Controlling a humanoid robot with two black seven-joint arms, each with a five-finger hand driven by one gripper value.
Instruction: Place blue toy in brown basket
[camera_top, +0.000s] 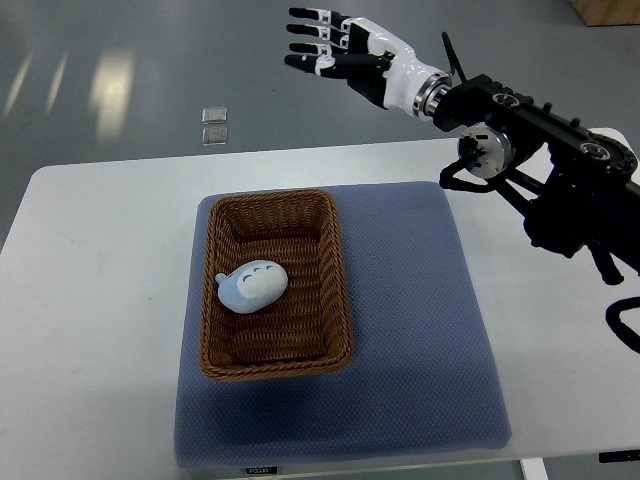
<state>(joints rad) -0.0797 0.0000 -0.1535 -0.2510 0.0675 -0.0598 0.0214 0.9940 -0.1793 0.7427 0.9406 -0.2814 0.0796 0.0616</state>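
Blue toy (252, 287): lying inside the brown basket (331, 262), left of centre, resting on the woven floor
Handling: looking soft, light, squashy; likely gripping best across the rounded middle
Long axis: running roughly left to right, narrow end pointing left, fat end right
Right hand (345, 52): hovering well beyond the table, fingers stretching out straight, holding nothing
Blue mat (420, 330): lying under the basket

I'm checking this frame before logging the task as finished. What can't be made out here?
- Left hand: out of the top view entirely.
- Right arm: cut off by the right edge, so its base is unseen.
- Blue toy underside: hidden against the brown basket floor.
- Label on the blue mat: print too small.
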